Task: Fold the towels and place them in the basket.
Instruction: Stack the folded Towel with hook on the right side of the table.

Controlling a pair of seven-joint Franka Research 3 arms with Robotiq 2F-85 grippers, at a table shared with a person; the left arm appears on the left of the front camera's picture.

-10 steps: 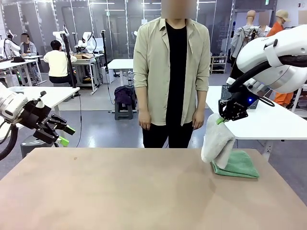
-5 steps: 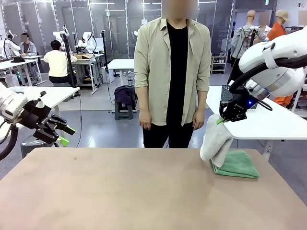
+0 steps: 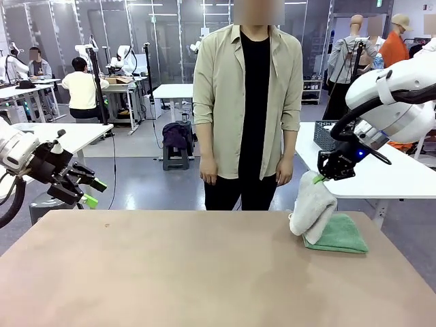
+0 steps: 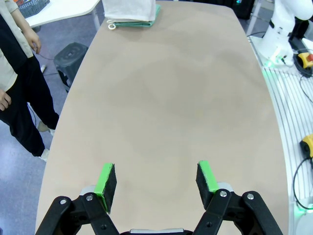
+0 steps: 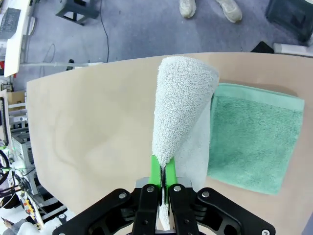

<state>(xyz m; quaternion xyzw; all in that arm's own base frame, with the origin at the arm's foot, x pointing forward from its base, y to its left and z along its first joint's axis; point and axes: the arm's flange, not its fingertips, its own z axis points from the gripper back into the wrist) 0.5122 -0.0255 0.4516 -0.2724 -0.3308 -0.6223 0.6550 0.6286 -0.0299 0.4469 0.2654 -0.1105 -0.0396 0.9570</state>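
Towels: the cream-white towel (image 3: 312, 208) hangs doubled over from the right gripper (image 3: 319, 178), whose green pads are pinched tight on its upper edge; its lower end drapes onto the mint green towel (image 3: 338, 235). That green one lies folded flat, a neat rectangle, at the table's (image 3: 170, 272) far right corner. Both are thick looped terry, soft and limp. Judged progress: green folded, cream partly folded and lifted, neither yet in a basket; a dark mesh basket (image 3: 325, 133) sits on the white side table behind. Left gripper (image 4: 156, 182) hovers over bare tabletop, fingers spread, holding nothing.
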